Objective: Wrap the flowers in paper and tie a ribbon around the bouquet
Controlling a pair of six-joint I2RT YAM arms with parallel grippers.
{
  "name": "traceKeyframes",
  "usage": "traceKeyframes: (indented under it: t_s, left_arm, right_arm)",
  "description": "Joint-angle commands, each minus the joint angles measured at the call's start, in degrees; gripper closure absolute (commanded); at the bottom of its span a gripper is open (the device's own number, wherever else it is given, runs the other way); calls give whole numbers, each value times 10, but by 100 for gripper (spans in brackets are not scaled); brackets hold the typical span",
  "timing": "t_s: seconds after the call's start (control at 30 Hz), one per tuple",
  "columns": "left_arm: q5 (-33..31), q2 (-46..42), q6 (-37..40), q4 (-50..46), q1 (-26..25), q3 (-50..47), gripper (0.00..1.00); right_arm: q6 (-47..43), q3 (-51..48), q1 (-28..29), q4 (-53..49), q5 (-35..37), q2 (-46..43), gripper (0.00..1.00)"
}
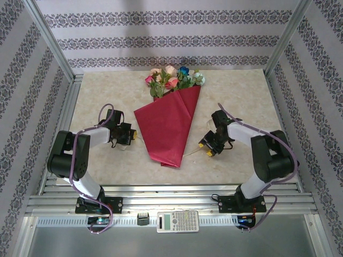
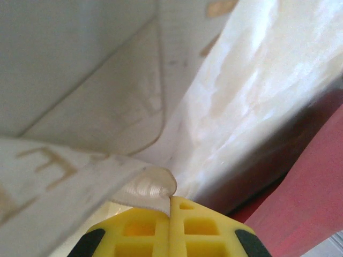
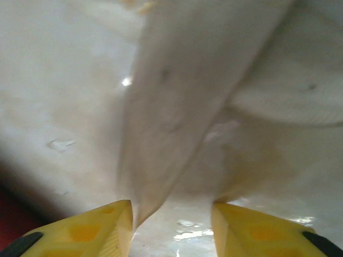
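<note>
The bouquet (image 1: 169,126), a red cone with the flowers (image 1: 172,77) at its far end, lies on the table (image 1: 241,91) between the two grippers. The left gripper (image 1: 132,136) sits just beside the cone's left edge, its yellow fingers pressed together on the cream ribbon (image 2: 144,187). The right gripper (image 1: 206,148) sits near the cone's right side, apart from it. Its fingers are spread, and a band of ribbon runs down into the gap, close against one finger.
</note>
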Motion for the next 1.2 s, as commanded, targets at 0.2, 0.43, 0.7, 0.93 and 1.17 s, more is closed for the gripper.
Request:
traceKeyframes:
  t_s: [0.2,0.43,0.7,0.93,1.17]
  left_arm:
    - [8,8,13,31,10,13,100]
    - [41,53,38,43,27,57,100]
    - [53,126,77,-12,40,157,100]
    - [51,151,108,-68,45,212,100]
    - [25,83,142,-181,51,198,50]
  right_arm:
    - [54,78,-25,62,38,101,84]
    - [55,165,-51,57,62,127,100]
    - [50,287,-75,38,63,191,100]
    - [42,349,-87,18,48,228,100]
    - [22,309,-87,2,54,195,83]
